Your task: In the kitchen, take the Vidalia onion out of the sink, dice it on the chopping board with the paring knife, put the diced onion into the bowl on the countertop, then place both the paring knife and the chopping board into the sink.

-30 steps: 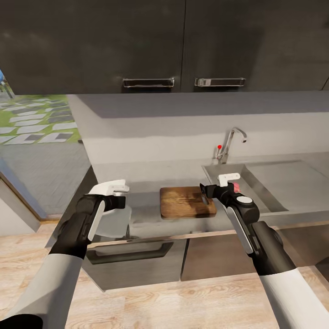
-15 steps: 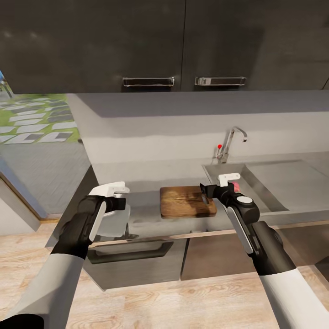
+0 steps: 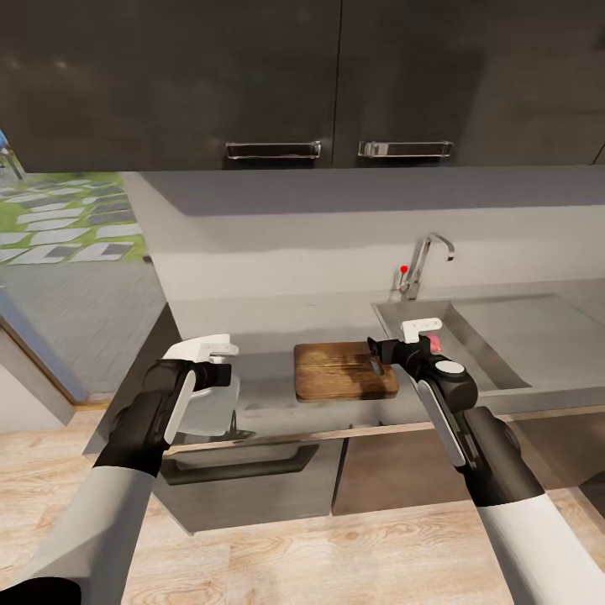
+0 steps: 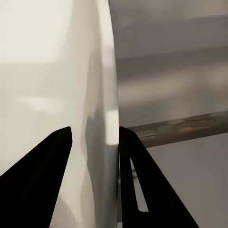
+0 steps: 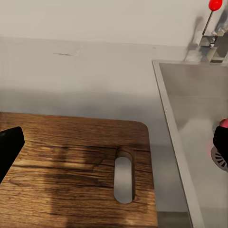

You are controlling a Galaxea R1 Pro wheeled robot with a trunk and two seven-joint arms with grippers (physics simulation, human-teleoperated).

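Observation:
My left gripper [image 3: 218,373] is shut on the rim of the white bowl [image 3: 206,407], which hangs tilted over the countertop [image 3: 269,323] near its front edge. In the left wrist view the bowl's rim [image 4: 107,95] runs between both fingers. The dark wooden chopping board [image 3: 336,370] lies flat on the counter. My right gripper [image 3: 376,354] is open over the board's right end by the handle slot [image 5: 123,180], fingers far apart. The pinkish Vidalia onion [image 3: 434,343] sits in the sink [image 3: 496,336], half behind my wrist. I cannot make out the paring knife.
The chrome tap [image 3: 424,260] with a red knob [image 5: 214,4] stands behind the sink. Dark wall cabinets [image 3: 336,76] hang above. Below the counter is a drawer with a dark handle [image 3: 239,466]. A doorway [image 3: 67,227] opens to a garden at left.
My left gripper and the bowl have shifted only slightly. The right arm and the board have stayed put.

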